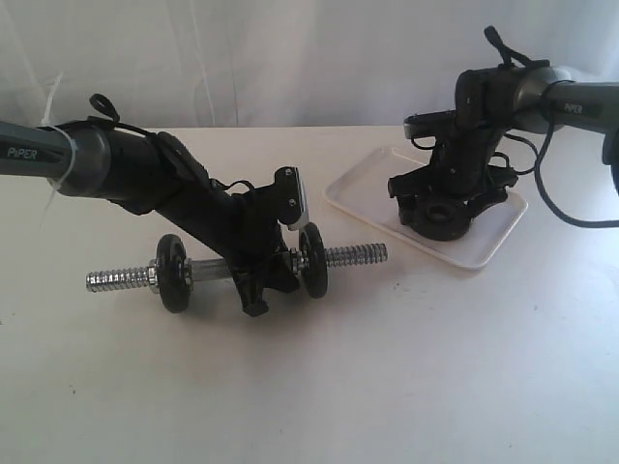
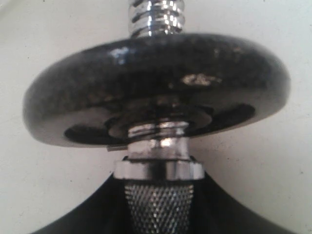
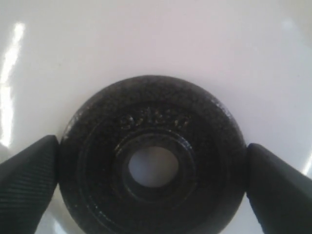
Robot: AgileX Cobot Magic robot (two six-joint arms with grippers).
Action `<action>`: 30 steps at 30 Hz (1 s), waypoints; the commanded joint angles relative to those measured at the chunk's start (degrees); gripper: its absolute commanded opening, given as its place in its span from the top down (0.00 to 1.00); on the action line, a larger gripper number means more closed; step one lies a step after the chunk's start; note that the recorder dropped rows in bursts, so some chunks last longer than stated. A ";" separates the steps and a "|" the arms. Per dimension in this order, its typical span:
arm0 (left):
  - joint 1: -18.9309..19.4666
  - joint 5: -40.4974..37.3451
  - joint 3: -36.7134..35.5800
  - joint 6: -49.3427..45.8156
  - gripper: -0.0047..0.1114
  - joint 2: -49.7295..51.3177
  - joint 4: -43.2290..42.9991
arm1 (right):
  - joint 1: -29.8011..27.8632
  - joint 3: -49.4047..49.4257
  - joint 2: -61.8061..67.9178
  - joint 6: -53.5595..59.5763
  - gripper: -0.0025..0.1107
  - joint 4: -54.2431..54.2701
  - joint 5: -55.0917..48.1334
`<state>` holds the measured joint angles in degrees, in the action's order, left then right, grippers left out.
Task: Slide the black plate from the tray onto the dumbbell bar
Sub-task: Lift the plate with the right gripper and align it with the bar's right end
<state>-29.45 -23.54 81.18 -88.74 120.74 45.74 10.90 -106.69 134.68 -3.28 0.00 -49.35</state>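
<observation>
Nearest me, the dumbbell bar (image 1: pixel 353 255) lies flat on the tabletop (image 1: pixel 387 387), its long axis running across the exterior view and its bare threaded end pointing right, toward the tray (image 1: pixel 358 188). My left end effector (image 1: pixel 259 290) is clamped on the knurled middle, steadying the bar. Farther back, the black plate (image 3: pixel 151 107) is held just above the tray, hole up. My right end effector (image 3: pixel 152 148) is spread wide, one finger at each side of the rim, pinching it. Tipping and threading remain.
</observation>
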 commanded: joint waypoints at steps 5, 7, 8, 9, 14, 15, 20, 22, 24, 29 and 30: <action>0.15 0.14 -1.08 0.00 0.96 1.74 3.89 | -3.33 0.80 -4.84 14.82 0.98 19.43 -3.35; 0.15 0.04 -1.08 0.00 0.96 1.74 3.89 | -4.14 1.37 -6.14 16.61 0.98 21.45 -4.16; 0.15 0.03 -1.08 0.11 0.96 1.74 3.89 | -4.57 1.92 -6.78 17.66 0.98 22.43 -4.24; 0.15 0.03 -1.08 0.11 0.96 1.74 3.89 | -5.03 2.56 -7.32 18.62 0.98 23.77 -4.24; 0.15 0.03 -1.08 0.22 0.96 1.74 3.89 | -7.50 6.99 -9.47 28.13 0.98 34.00 -4.38; 0.15 0.03 -1.08 0.22 0.96 1.74 3.89 | -8.10 8.19 -9.89 30.77 0.98 37.26 -4.38; 0.15 0.03 -1.08 0.22 0.96 1.74 3.89 | -10.61 14.27 -10.53 44.13 0.98 53.07 -5.21; 0.15 -0.08 -1.08 0.22 0.96 1.74 3.89 | -11.62 16.52 -10.53 48.93 0.98 58.39 -6.68; 0.15 -0.08 -1.08 0.22 0.96 1.74 3.89 | -12.57 18.29 -10.53 53.18 0.98 62.46 -7.51; 0.15 1.79 -1.08 0.22 0.96 1.74 5.28 | -15.50 22.56 -10.42 65.99 0.98 75.54 -14.48; 0.15 2.55 -1.08 0.22 0.96 1.74 5.58 | -15.86 22.88 -10.42 66.67 0.98 75.99 -14.94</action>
<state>-29.45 -22.85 81.18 -88.74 120.86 46.18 -3.58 -84.66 125.82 58.90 69.42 -60.73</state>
